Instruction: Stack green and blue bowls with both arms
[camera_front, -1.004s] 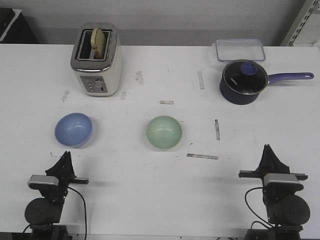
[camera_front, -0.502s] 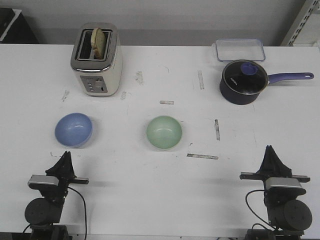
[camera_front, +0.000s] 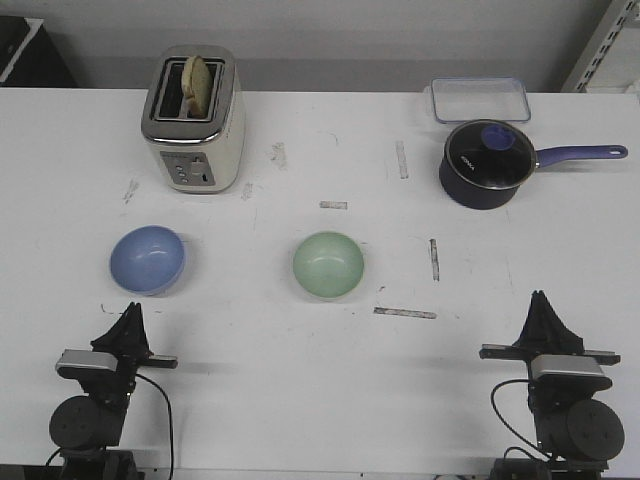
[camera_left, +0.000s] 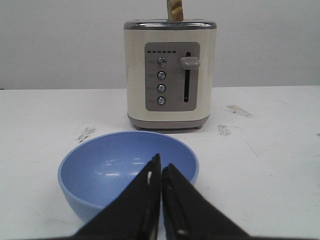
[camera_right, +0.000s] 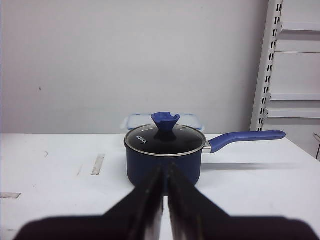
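While the front view shows the green bowl (camera_front: 328, 264) and blue bowl (camera_front: 148, 260) apart, wrist views show both jaws closed, empty.

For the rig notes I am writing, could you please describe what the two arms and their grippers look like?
Both arms are black, each with a rounded, drum-like joint at its base. The left gripper and right gripper taper to pointed black fingers, seen as narrow wedges in the wrist views. Each wrist carries a flat grey block across it, and a loose black cable loops beside each base. No markings are legible.
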